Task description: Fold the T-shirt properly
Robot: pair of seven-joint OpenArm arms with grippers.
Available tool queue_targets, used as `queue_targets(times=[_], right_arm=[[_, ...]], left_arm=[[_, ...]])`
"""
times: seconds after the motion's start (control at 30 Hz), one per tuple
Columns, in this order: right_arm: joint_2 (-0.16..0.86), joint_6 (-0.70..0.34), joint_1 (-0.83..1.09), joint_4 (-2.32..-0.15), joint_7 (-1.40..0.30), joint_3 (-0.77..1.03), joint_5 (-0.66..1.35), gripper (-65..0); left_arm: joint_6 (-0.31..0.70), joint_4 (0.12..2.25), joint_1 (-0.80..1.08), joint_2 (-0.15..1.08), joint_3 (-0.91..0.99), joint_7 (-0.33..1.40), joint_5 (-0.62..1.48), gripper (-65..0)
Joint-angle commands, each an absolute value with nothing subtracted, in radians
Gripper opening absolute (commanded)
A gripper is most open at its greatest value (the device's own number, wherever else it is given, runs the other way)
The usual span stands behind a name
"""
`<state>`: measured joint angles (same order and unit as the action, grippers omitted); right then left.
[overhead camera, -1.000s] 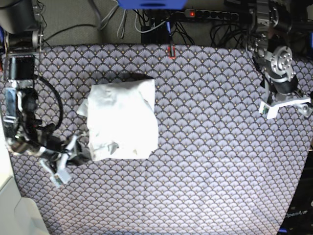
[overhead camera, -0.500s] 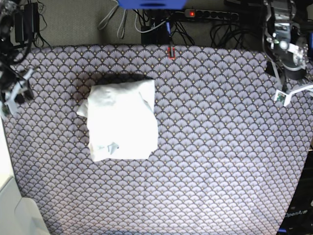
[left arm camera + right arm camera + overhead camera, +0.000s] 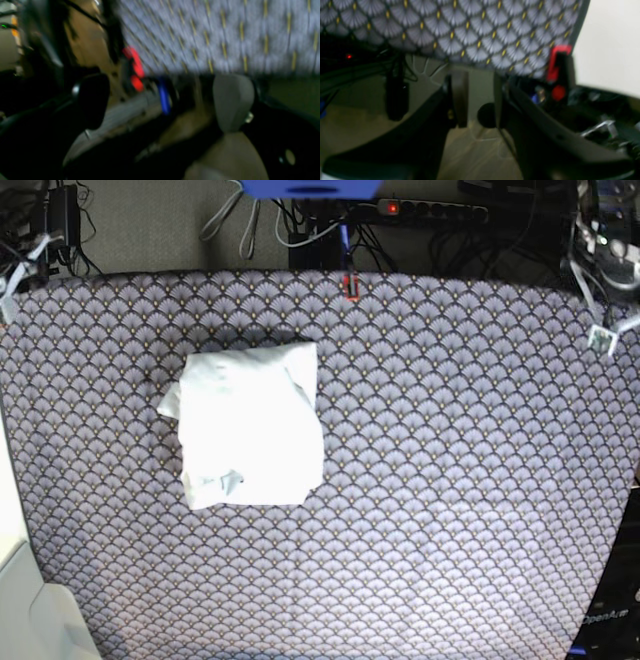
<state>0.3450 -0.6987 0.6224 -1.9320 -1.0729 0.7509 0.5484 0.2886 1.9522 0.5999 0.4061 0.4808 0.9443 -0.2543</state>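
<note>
The white T-shirt (image 3: 250, 425) lies folded into a rough rectangle on the patterned table cloth (image 3: 450, 480), left of centre, with a small bulge at its left edge. No gripper touches it. My left gripper (image 3: 612, 330) is up at the far right corner; in the blurred left wrist view the left gripper (image 3: 162, 100) is open, its fingers wide apart and empty. My right gripper (image 3: 22, 268) sits at the far left corner. In the right wrist view the right gripper (image 3: 480, 100) shows a narrow gap with nothing in it, over the table's edge.
A red clamp (image 3: 349, 285) grips the table's back edge. Behind the table lie a power strip (image 3: 430, 210) and cables (image 3: 250, 225). A pale surface (image 3: 30, 610) borders the front left corner.
Both arms have drawn back to the far corners; the right gripper left the shirt's lower left corner and rose to the far left. The shirt has not moved.
</note>
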Motion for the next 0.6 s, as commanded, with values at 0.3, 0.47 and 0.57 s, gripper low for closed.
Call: queue_targets(times=[0.3, 0.47, 0.57], right_arm=[[0.292, -0.698, 0.685, -1.705, -1.021, 0.664, 0.519, -47.1], [0.289, -0.698, 0.694, -1.504, -0.806, 0.562, 0.384, -48.5], [0.291, -0.698, 0.688, -1.337, -0.679, 0.479, 0.346, -52.1]], left_arm=[[0.278, 1.925, 0.765, 0.415, 0.484, 0.895, -0.255, 0.0], [0.285, 1.925, 0.811, 0.346, 0.481, 0.895, -0.254, 0.0], [0.383, 1.925, 0.84, 0.294, 0.487, 0.895, -0.254, 0.0]])
